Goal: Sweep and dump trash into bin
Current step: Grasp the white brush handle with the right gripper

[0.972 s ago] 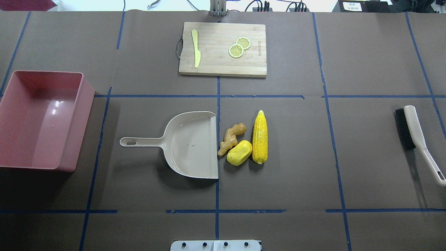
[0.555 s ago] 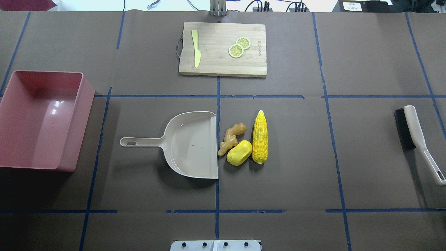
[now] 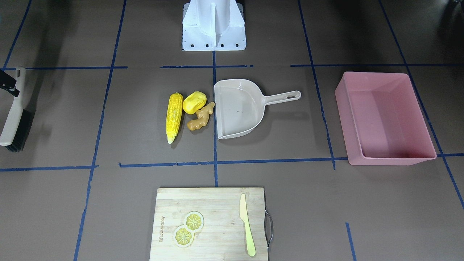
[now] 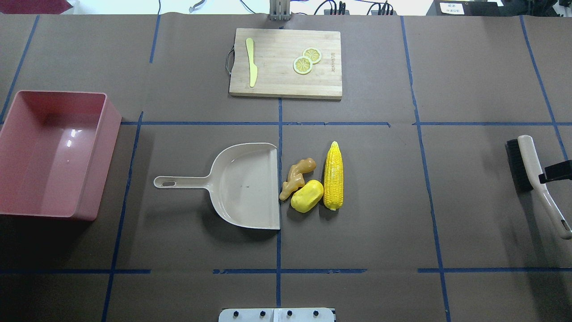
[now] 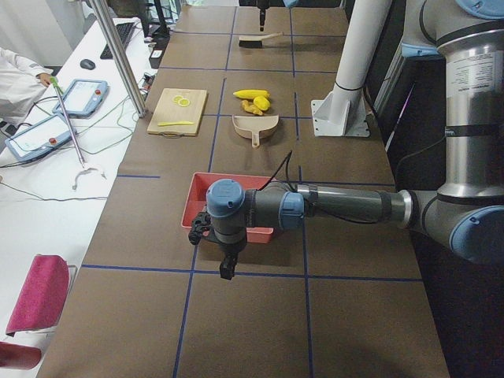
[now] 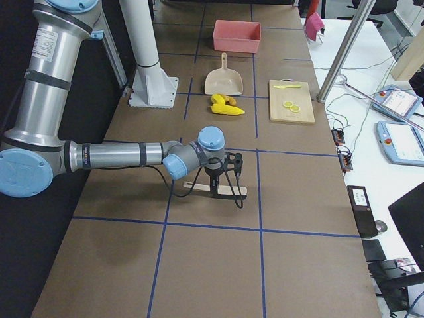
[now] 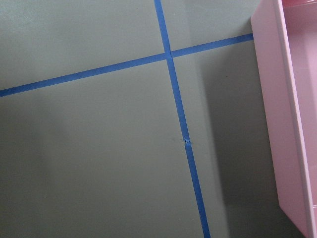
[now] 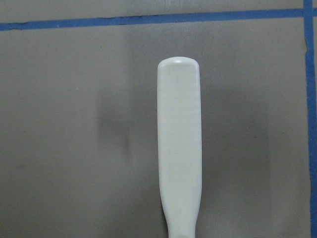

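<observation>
The trash lies mid-table in a cluster: a yellow corn cob (image 4: 333, 176), a rounded yellow lump (image 4: 307, 196) and a tan ginger root (image 4: 297, 176). They sit just right of the open mouth of a beige dustpan (image 4: 243, 185). The pink bin (image 4: 53, 152) stands empty at the far left. A brush (image 4: 529, 167) lies at the far right. My right gripper (image 6: 223, 187) hangs over the brush handle (image 8: 179, 148); I cannot tell if it is open or shut. My left gripper (image 5: 227, 268) hangs beside the bin, whose outer wall (image 7: 282, 124) shows in the left wrist view; its state is unclear.
A wooden cutting board (image 4: 286, 62) with a yellow-green knife (image 4: 251, 61) and two lemon slices (image 4: 307, 60) lies at the far side of the table. The white robot base (image 3: 214, 25) stands at the near edge. Blue tape lines cross the brown table cover.
A black part of my right gripper has come into the overhead view at the right edge, over the brush handle. The trash, dustpan and bin have not moved.
</observation>
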### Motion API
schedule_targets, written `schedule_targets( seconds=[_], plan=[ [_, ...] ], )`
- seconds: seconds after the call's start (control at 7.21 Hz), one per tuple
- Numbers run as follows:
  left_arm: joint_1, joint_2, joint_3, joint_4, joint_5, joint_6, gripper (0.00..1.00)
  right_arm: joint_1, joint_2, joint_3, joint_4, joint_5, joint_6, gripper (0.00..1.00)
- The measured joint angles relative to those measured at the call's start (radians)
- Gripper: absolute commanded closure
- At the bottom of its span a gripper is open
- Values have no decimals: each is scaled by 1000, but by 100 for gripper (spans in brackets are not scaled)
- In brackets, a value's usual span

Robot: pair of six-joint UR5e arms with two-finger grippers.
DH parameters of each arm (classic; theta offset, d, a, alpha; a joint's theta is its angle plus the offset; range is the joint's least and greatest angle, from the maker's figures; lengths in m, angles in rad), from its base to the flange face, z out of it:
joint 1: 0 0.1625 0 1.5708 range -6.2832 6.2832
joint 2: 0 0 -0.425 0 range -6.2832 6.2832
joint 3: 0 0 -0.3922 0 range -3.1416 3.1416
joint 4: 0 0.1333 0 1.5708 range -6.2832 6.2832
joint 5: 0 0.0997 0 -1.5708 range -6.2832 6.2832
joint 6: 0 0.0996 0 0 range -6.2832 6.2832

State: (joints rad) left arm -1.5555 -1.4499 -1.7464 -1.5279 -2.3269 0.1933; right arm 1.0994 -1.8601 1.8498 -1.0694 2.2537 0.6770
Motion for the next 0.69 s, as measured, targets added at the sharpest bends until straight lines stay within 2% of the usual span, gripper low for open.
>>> schedule_targets(
  seconds=[0.28,0.42,0.69],
  plan=[
    [0,0,-1,0,0,0,0,-76,-2,-12,3,-43,29,4],
    [0,1,-1,0,0,0,0,-103,-6,-27,13,-55,35,14],
    [0,3,-2,0,0,0,0,-140,-15,-66,65,-61,45,92]
  ],
)
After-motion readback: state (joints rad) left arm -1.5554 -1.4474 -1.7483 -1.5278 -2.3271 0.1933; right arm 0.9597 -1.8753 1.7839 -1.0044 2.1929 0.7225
